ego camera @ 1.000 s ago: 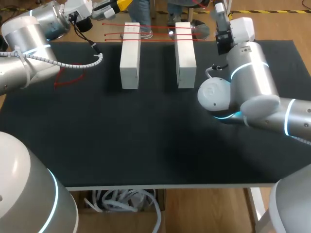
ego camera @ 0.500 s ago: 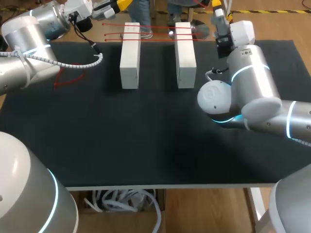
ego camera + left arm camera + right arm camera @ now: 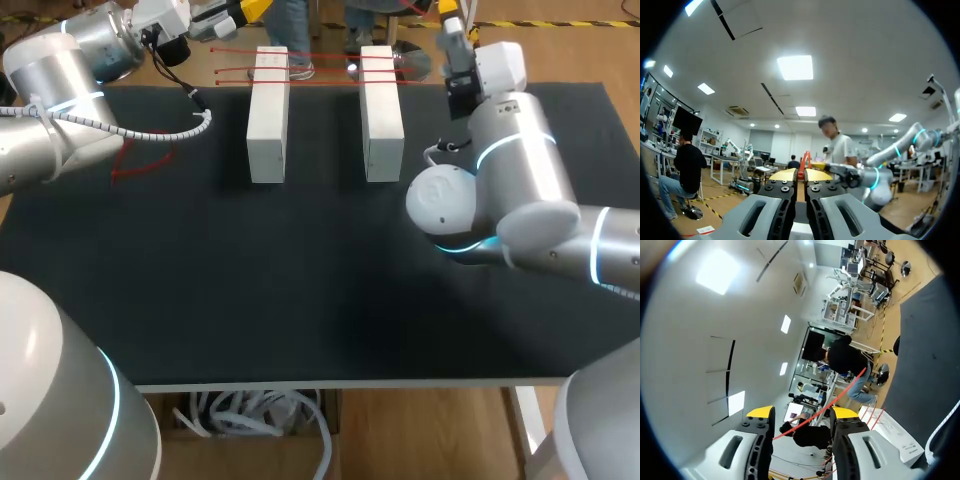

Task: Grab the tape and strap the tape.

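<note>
Since a second ago the right arm (image 3: 520, 160) has shifted its wrist slightly, while the left arm (image 3: 60, 110) has kept still. The left gripper (image 3: 801, 174) sits past the far left corner, its fingers pressed almost together and pinching the red tape (image 3: 801, 167). The tape runs in three strands over the far ends of the left block (image 3: 268, 115) and the right block (image 3: 382, 112), both white, on the black table (image 3: 300, 280). The right gripper (image 3: 802, 412) has its fingers partly open, with the tape crossing the gap between them
</note>
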{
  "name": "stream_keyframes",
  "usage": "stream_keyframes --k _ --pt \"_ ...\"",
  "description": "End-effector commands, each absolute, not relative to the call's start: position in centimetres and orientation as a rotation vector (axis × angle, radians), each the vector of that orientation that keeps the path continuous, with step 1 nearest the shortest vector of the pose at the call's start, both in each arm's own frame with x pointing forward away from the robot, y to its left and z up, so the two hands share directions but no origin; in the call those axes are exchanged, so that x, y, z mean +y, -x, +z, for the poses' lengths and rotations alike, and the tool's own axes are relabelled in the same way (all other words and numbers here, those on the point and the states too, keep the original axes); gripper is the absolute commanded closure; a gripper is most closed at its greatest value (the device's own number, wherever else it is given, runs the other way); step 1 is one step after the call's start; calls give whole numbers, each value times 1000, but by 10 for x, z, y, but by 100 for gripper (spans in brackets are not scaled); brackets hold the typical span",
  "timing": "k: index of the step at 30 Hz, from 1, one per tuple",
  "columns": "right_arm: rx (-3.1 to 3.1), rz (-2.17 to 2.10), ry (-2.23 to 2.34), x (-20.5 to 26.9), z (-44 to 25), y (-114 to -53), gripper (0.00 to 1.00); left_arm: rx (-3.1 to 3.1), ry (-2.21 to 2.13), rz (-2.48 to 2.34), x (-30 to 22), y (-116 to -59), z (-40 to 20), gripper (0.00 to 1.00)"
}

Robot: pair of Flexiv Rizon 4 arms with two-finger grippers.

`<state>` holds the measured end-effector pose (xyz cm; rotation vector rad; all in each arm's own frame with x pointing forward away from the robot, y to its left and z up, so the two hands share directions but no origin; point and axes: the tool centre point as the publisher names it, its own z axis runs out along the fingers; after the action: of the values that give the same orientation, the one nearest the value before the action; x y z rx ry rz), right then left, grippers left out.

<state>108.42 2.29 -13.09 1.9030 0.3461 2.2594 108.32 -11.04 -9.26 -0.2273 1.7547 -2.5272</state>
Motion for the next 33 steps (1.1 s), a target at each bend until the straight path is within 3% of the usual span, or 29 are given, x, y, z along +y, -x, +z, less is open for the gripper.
stream_keyframes --k 1,7,9,10,19,25,28,33 --pt "341 2252 -1897 23 -128 -1088 55 1752 228 -2527 -111 -1083 -93 100" --pt "337 2249 -1886 20 -127 -1091 57 1752 228 -2527 -111 -1083 -93 100" --pt "337 2249 -1885 20 -127 -1092 77 1752 228 -2527 -111 -1083 -93 100" --pt "337 2248 -1885 20 -127 -1092 80 1752 228 -2527 -111 -1083 -93 100" --pt "348 2248 -1891 21 -127 -1093 80 1752 228 -2527 -111 -1083 -93 100" --pt "351 2248 -1897 21 -127 -1094 89 1752 228 -2527 -111 -1083 -93 100" --pt "353 2243 -1903 21 -127 -1094 100 1752 228 -2527 -111 -1083 -93 100" --pt "354 2237 -1908 21 -128 -1093 100 1752 228 -2527 -111 -1083 -93 100"
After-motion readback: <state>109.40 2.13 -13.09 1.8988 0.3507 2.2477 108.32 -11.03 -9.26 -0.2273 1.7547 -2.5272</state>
